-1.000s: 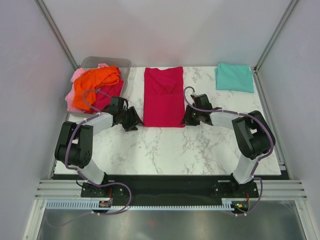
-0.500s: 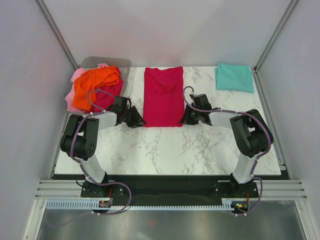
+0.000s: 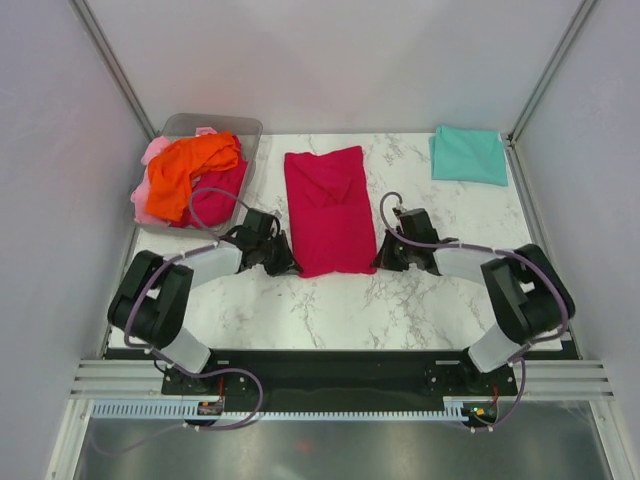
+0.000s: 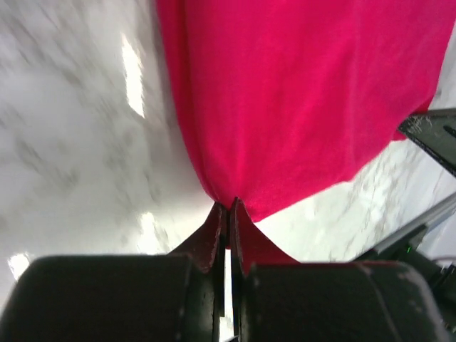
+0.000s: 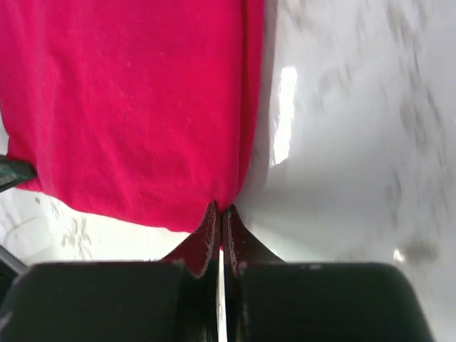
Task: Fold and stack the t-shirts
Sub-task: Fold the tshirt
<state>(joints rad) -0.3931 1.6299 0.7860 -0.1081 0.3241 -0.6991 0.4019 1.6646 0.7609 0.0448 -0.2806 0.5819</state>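
1. The crimson t-shirt (image 3: 328, 210) lies flat at the middle of the table (image 3: 330, 300). Its long axis runs from near edge to far edge, slightly skewed.
2. The left gripper (image 4: 229, 214) is clamped on the near-left hem corner, and the right gripper (image 5: 219, 217) on the near-right corner.
3. The cloth extends away from both grippers toward the far edge. I judge that the fold must carry the hem that way.
4. The teal t-shirt (image 3: 469, 155) sits folded at the far-right corner.
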